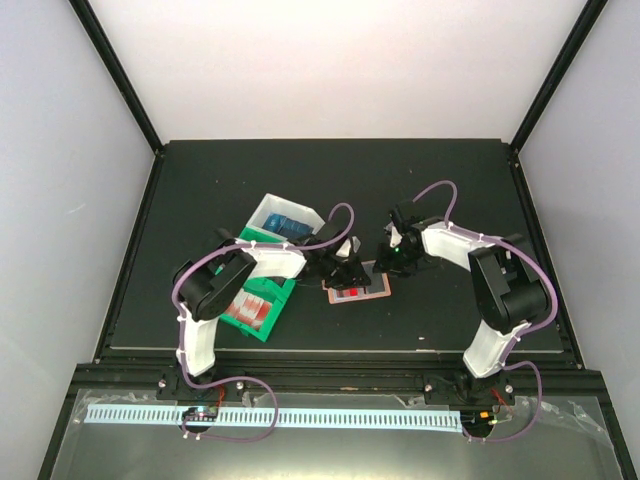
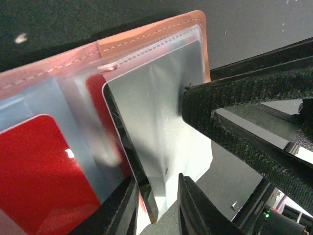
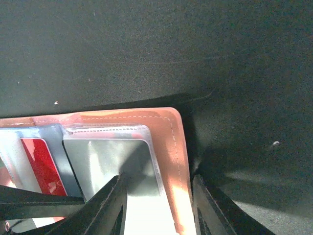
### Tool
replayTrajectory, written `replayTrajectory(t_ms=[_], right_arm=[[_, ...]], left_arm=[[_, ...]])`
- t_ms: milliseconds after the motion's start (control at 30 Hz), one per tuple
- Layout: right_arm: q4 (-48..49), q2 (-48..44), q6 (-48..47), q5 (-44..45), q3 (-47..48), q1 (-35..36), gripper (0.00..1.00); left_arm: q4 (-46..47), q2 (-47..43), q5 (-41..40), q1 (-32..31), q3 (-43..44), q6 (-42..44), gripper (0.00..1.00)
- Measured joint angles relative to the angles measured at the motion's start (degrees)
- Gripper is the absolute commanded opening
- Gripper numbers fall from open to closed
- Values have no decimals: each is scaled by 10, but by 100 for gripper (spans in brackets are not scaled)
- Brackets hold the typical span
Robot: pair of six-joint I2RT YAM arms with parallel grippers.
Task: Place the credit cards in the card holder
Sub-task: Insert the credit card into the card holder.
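Fingers of the left arm, the left fingers [image 2: 193, 210], open around the lower end of a grey card [image 2: 156, 127] and let it go. The upper part of this card sits already inside a clear pocket [image 2: 146, 51] of the card holder [image 2: 146, 36]. The right fingers [image 3: 110, 210] are spread. One rests on the pocket over the grey card and the other stands just outside the right edge of the holder, on the dark worktop [image 3: 146, 49]. They seem to keep the holder from sliding.

I judge that the step in hand is the pushing of this card into its pocket, and it is about half done. The next move calls for a straight push along the pocket, with the card kept flat so that its corner does not catch the plastic. After this the left fingers must come away without pulling the card back.

The card holder lies open on the worktop between the two arms. A red card [image 2: 44, 166] is in the pocket beside. To the left, the green bin [image 1: 263, 334] has some red and white cards [image 1: 250, 308] in it. The white bin [image 1: 295, 204] behind it has blue cards [image 1: 285, 225], so more cards are waiting.
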Motion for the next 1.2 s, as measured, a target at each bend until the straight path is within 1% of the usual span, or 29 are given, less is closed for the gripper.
replayTrajectory(t_ms=[67,133,300,433,633,767,867,933,1033,1100,1200], right_arm=[[2,-2,3,1,-1,2,42],[4,-3,4,3,-2,3,43],[2,-10,5,12,-6,7,45],[-7,-16,3,19,-8,8,46],[-21,-46,-1,38,-16,8,49],[-35,-74,-7,59,-16,10,53],[-50,-92,-10,74,-8,22,58],[-55,-98,-12,74,4,43,60],[-52,-97,-7,57,25,83,62],[-49,-88,-5,36,44,113,62],[-35,-50,1,2,83,152,62]], left_arm=[[-17,-4,-6,-3,6,10,33],[-37,-11,-12,-5,10,20,36],[-100,-34,-28,-6,18,42,38],[-129,-37,-37,-6,33,53,40],[-162,-65,-45,-6,37,72,52],[-195,-129,-68,-6,38,94,56],[-217,-187,-97,-6,36,107,58],[-234,-241,-129,-2,26,112,59],[-256,-304,-168,13,7,113,60],[-267,-346,-191,36,-16,113,60],[-275,-393,-214,73,-52,113,60]])
